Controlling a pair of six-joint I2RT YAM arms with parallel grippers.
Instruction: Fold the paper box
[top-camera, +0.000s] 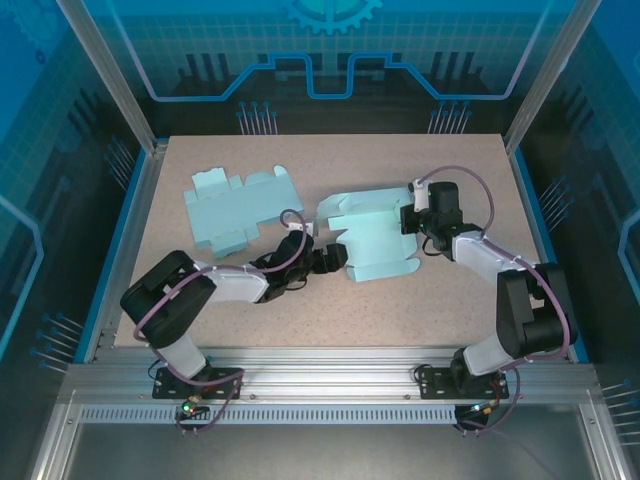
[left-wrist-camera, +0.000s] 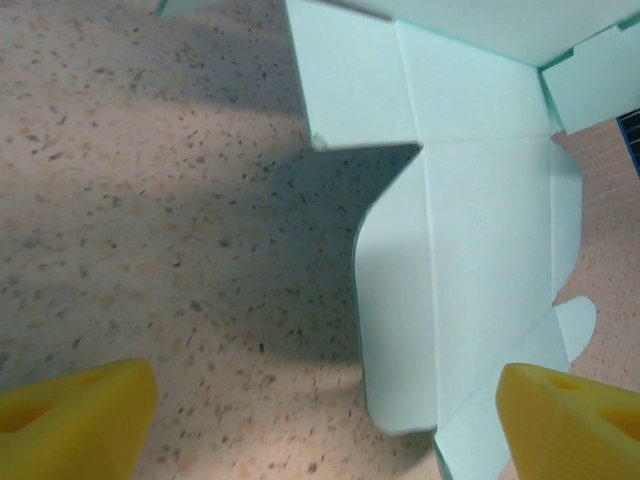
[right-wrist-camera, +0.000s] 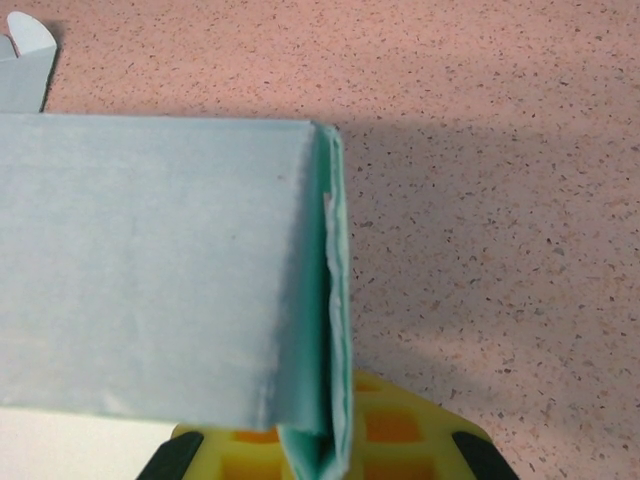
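Teal paper box (top-camera: 378, 245), side flap (top-camera: 337, 250) pts left

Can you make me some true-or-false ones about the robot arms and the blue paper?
1. The right gripper is pinching an edge of the paper box. True.
2. The left gripper is squeezed shut. False: its yellow fingers stand wide apart and hold nothing.
3. A second, flat sheet also lies on the table. True.
4. The flat sheet lies to the right of the paper box. False: it lies to its left.
5. The table is plain white. False: it is a speckled beige.
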